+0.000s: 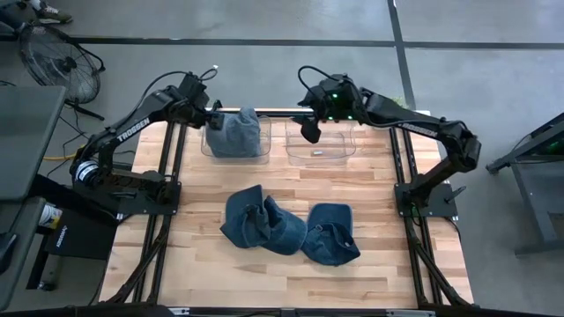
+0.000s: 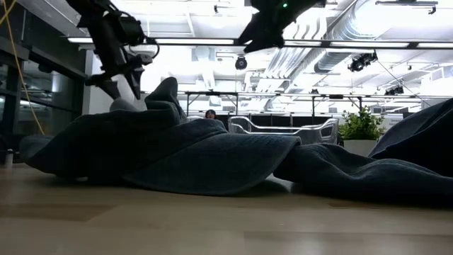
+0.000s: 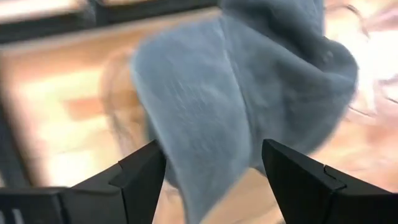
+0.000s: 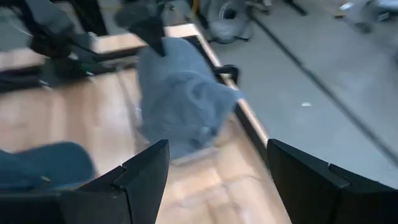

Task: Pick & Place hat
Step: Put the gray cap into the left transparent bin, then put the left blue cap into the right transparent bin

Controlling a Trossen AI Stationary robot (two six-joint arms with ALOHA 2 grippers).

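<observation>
Grey hat (image 1: 236,134) inside clear bin (image 1: 211,148)

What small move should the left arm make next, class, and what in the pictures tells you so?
Probably lift the left gripper straight up and away. Its fingers stand open, and the grey-blue hat already sits in the left clear bin, so the drop looks done. Three hats remain on the table.

The left arm (image 1: 123,132) bears white lettering that seems to read "TROSSEN"; nothing else is legible.
</observation>
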